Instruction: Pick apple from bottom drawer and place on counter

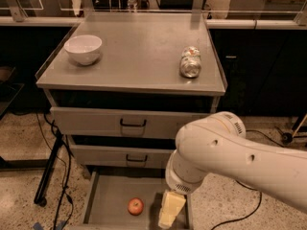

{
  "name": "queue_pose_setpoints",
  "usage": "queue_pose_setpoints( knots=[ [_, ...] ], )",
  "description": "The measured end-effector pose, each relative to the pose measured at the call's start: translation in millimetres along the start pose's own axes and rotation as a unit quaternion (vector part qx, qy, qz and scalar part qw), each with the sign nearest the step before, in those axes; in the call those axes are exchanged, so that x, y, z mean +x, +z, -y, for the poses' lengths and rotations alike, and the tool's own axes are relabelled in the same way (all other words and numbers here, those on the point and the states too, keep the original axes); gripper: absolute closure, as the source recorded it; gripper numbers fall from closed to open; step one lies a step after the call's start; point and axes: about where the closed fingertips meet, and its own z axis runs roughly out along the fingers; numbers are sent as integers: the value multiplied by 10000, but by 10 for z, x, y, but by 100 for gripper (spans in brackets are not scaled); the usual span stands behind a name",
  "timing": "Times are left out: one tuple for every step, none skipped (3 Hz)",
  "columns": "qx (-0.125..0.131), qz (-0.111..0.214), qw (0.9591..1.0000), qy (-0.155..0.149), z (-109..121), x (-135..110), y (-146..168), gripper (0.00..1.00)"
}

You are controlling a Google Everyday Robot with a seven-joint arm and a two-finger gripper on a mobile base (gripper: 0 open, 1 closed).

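Observation:
The apple (135, 206) is small, red with yellowish patches, and lies on the grey floor of the open bottom drawer (108, 200), near its middle. My gripper (169, 217) hangs low over the right side of that drawer, a short way right of the apple and apart from it. The bulky white arm (230, 152) reaches down from the right and hides the drawer's right part. The counter (139, 56) is the flat grey top of the cabinet above.
A white bowl (83, 48) stands on the counter's left side. A crushed silver can (190, 61) lies on its right side. Two upper drawers with black handles (133, 123) are shut. Cables and a black stand leg (50, 171) lie left of the cabinet.

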Motion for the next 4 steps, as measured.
queue_pose_setpoints(
  knots=[
    [-27, 259, 9997, -23, 12, -141, 410, 0],
    [-27, 258, 9997, -24, 12, -141, 410, 0],
    [-19, 398, 9992, 21, 103, -122, 656, 0],
    [-36, 609, 9981, 123, 281, -124, 1082, 0]
  ],
)
